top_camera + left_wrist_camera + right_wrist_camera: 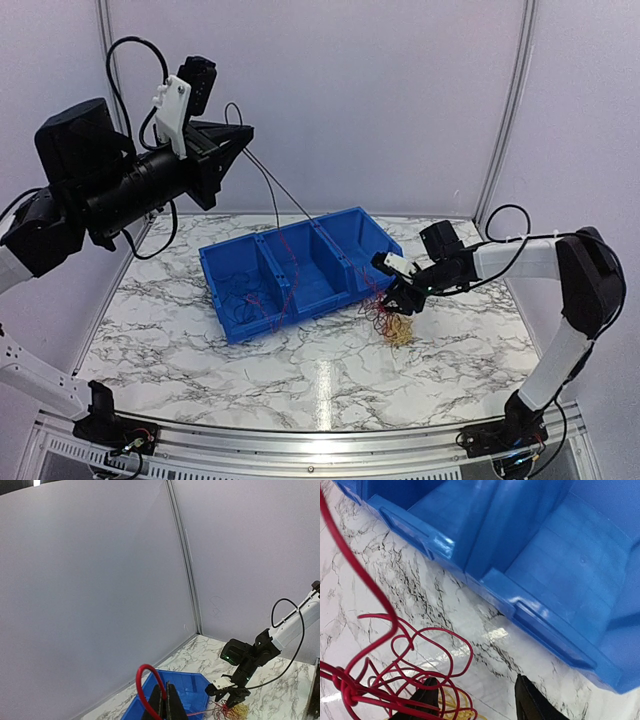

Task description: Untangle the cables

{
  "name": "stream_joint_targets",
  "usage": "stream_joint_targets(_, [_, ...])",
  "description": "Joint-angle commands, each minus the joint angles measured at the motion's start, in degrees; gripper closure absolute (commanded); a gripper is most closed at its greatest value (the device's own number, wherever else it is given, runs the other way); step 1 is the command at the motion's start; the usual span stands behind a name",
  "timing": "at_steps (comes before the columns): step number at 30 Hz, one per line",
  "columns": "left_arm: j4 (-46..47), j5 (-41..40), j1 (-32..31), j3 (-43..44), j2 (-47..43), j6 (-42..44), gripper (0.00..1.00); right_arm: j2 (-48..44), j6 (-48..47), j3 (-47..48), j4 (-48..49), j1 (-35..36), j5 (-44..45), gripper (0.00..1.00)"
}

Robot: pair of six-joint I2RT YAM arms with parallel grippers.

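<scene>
Left wrist alone, gripper (164, 689) pinching red cable (139, 680)

Left arm (110, 185) bulky black; right arm (585, 280) black joints, white links; looping black cables (130, 60); right hand (397, 303) black

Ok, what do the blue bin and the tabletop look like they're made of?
Blue bin: likely moulded plastic, glossy; highlights glint on its rim. Tabletop: marble-look white surface with dark veins, smooth and reflective; stone or printed laminate, cannot tell.
</scene>
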Motion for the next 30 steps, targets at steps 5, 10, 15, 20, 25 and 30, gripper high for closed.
stream_joint_targets(5, [8.67,-11.05,0.14,-12.89,-15.22,-13.86,1.0,-16.13,-8.68,-2.25,-19.01,-10.42,-7.05,0.62])
stream_joint_targets(10, [12.35,-10.9,0.14,-34.2,-17.01,-27.67,1.0,-27.28,-19.08,-3.65,-30.4,-10.3,-17.9,0.9])
stream_joint_targets(15, [23.79,-8.54,0.14,-48.58,-11.34,-38.59,1.0,-31.71,-21.12,-4.83,-32.17,-10.23,-17.37,1.0])
stream_joint_targets(20, [24.82,-4.58,-1.04,-49.14,-4.68,-41.12,1.0,-30.48,-18.05,-6.26,-29.58,-9.87,-14.62,0.81])
stream_joint_targets(25, [22.27,-1.39,-1.79,-50.42,-6.09,-40.67,1.0,-28.53,-14.69,-8.91,-22.14,-2.4,-6.58,0.59])
stream_joint_targets(30, [5.92,-1.69,-1.8,-47.42,-11.46,-40.9,0.57,-22.21,-10.11,-6.51,-17.16,5.47,0.4,0.55])
